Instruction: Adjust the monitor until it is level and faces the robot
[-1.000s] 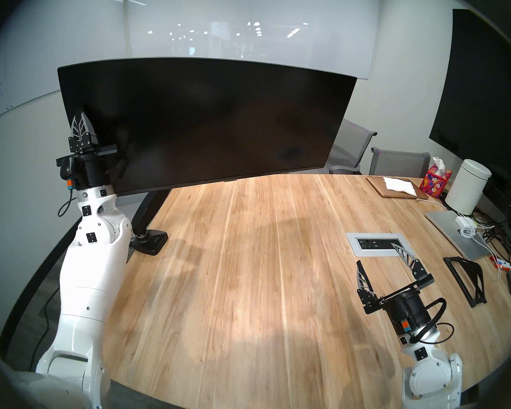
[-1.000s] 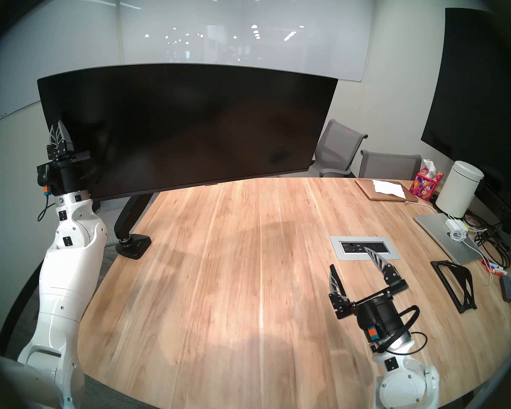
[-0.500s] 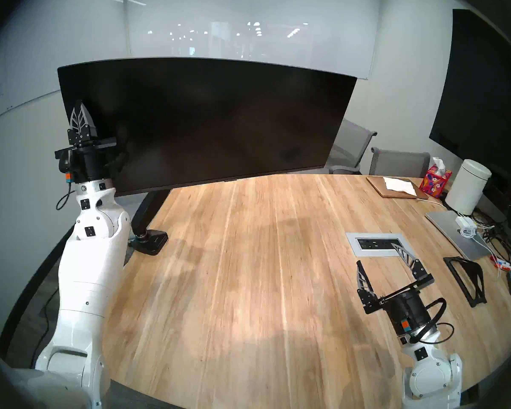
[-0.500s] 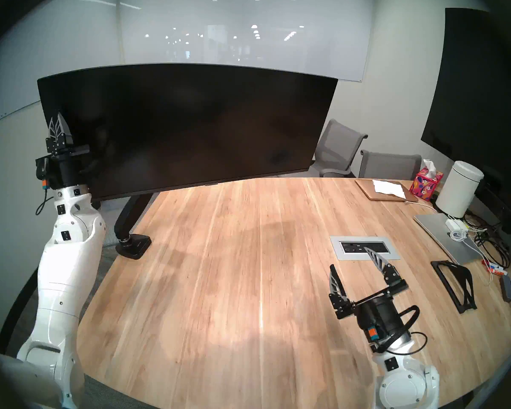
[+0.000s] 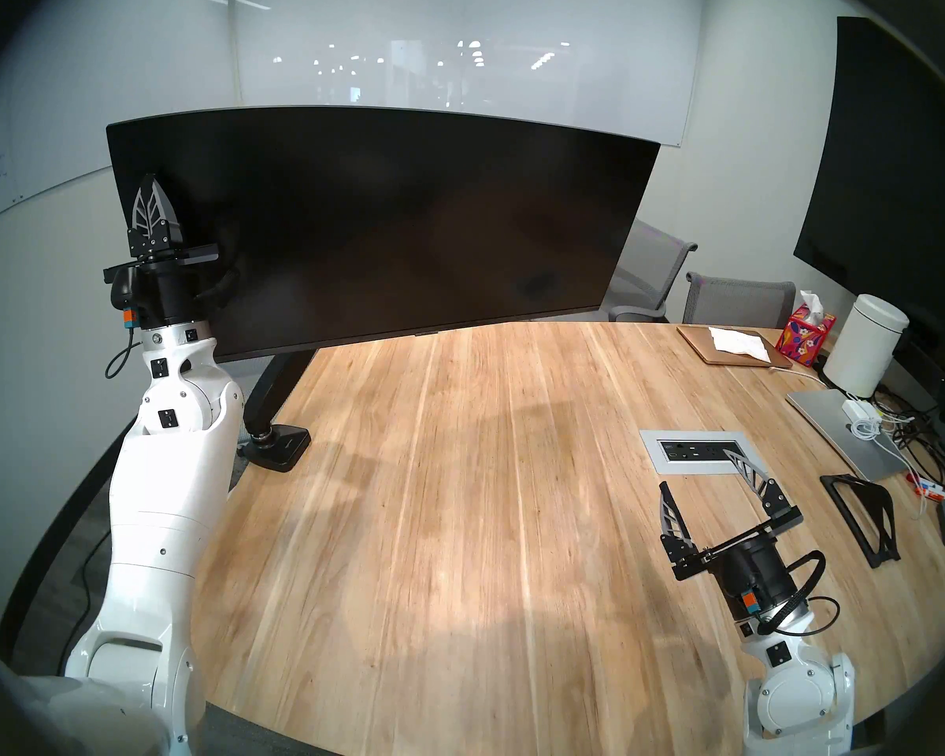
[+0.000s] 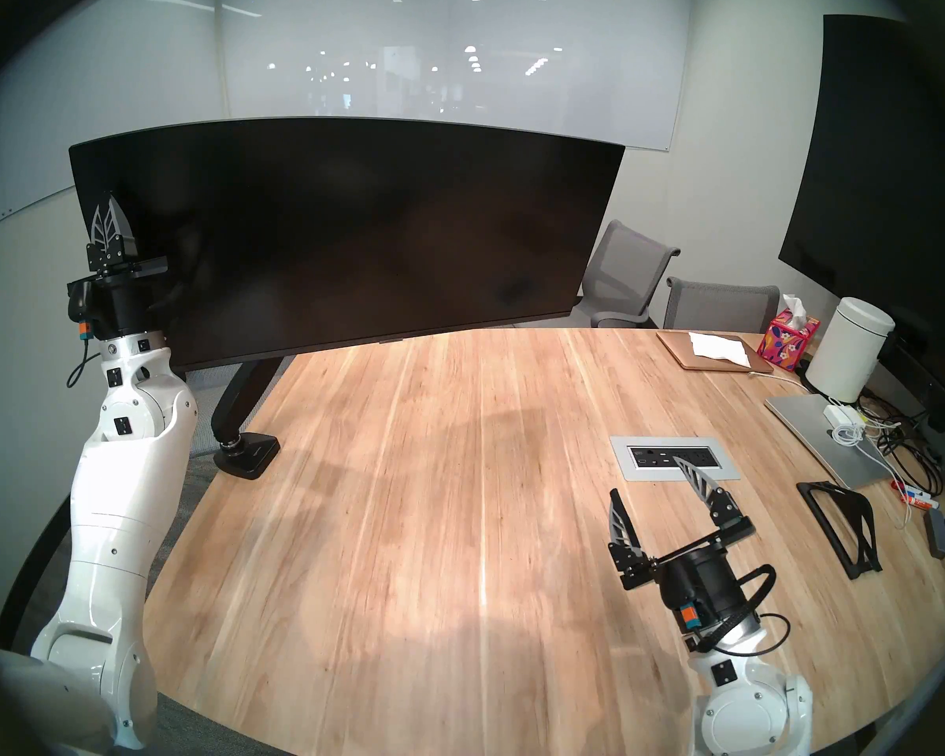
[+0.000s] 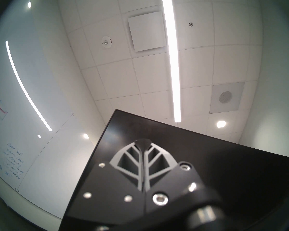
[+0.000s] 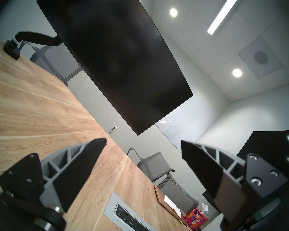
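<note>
Monitor (image 5: 383, 226): black, wide, on a jointed arm clamped at the table's (image 5: 459, 520) far left edge; screen slopes down to its left end. Left gripper (image 5: 148, 185): fingers pressed together, pointing up against the screen's left end, holding nothing. Right gripper (image 5: 699, 474): jaws wide apart, empty, above the table's near right part.

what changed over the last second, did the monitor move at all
Only the left gripper moved: shut, fingers pointing up, it slid a little higher in front of the left end of the monitor, and its wrist rose with it. Whether it touches the screen cannot be told. The monitor shows no visible shift; its right end still sits higher above the table than its left. The right gripper stayed open and still over the table.
</note>
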`<state>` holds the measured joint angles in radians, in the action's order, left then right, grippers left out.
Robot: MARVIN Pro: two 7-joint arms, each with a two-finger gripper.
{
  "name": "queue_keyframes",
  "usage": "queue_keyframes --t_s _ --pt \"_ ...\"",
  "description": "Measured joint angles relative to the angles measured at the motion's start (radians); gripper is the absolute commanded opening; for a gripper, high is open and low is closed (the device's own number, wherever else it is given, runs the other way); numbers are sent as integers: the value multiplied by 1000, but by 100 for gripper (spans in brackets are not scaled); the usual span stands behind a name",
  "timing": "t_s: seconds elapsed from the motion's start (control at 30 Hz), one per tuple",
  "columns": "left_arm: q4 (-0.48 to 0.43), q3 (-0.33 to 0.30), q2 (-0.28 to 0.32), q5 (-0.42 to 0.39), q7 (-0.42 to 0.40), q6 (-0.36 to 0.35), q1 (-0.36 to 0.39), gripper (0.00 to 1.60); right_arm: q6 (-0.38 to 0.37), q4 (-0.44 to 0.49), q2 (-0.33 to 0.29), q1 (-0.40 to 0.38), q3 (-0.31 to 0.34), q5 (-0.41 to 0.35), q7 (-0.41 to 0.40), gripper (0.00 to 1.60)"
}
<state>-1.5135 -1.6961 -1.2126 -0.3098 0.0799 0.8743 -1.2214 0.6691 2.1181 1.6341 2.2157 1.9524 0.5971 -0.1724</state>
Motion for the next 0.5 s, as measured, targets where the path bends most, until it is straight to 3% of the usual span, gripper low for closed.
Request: queue_keyframes --t_s 0.5 --pt "21 3 0 -16 0 1 38 0 0 0 0 0 0 0 0 160"
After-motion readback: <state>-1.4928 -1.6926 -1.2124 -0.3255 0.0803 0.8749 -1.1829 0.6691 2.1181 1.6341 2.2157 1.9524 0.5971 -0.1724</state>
